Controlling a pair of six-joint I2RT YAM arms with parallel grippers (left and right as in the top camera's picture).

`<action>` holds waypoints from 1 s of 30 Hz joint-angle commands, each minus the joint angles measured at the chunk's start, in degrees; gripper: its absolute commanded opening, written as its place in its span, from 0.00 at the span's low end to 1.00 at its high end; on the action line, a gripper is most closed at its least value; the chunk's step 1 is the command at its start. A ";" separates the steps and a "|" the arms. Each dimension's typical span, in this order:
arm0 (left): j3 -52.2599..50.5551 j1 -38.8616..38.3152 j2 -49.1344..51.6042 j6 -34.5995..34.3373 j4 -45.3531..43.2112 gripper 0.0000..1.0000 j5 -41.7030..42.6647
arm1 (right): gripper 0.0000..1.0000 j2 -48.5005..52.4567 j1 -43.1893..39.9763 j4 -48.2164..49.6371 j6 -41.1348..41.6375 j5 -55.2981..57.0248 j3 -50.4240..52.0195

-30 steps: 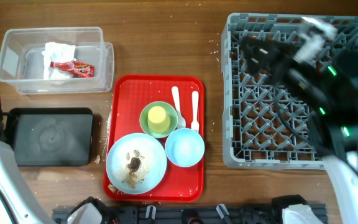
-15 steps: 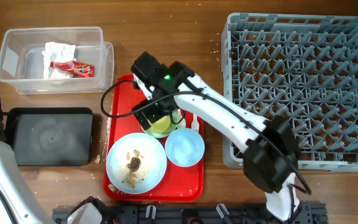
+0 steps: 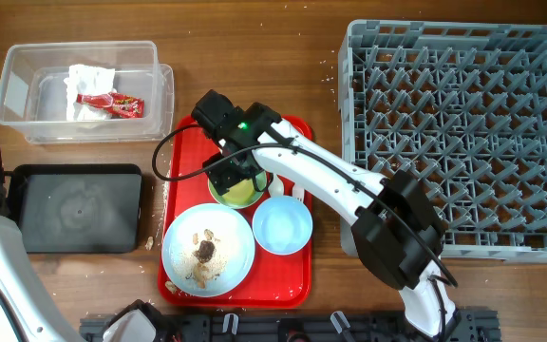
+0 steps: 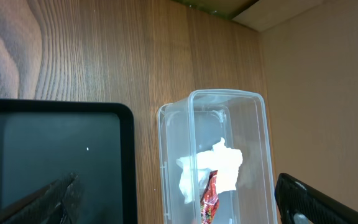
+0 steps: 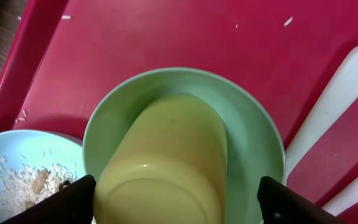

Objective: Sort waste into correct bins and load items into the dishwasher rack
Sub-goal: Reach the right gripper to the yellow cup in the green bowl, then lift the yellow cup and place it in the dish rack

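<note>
Over red tray point(image 5: 135, 37) | right gripper point(image 5: 185, 199) spread wide, straddling yellow cup point(image 5: 166, 155) in pale green bowl point(image 5: 250, 143) | tip: lower centred, pinch cup only, clear bowl rim

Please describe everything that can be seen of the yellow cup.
The cup is plain yellow, smooth and slightly glossy, like plastic. It sits inside the green bowl on the red tray, resting against the bowl's inside. Its rounded wall and a flat end face the right wrist camera. No opening shows, so it seems tipped or inverted. The open right claw straddles it, and whether they touch cannot be told. From overhead, the claw hides most of it.
</note>
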State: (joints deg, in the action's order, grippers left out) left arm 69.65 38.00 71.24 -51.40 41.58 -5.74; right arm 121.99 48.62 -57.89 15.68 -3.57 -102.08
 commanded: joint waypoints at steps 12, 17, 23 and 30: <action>0.11 0.26 -0.20 -0.50 -0.15 1.00 -0.13 | 0.61 0.17 2.25 -0.26 4.02 2.29 -0.79; 0.11 0.26 -0.20 -0.50 -0.15 1.00 -0.13 | 0.60 -6.19 -2.93 -4.55 3.91 5.25 -5.01; 0.11 0.26 -0.20 -0.50 -0.15 1.00 -0.13 | 0.59 -18.62 -37.29 -0.70 -3.21 7.43 -5.42; 0.11 0.26 -0.20 -0.50 -0.15 1.00 -0.13 | 0.61 -10.29 -54.90 1.03 -3.69 5.84 -5.05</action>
State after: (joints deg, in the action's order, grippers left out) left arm 69.65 38.00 71.24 -51.42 41.58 -5.74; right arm 107.00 -3.97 -56.23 13.10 3.49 -107.20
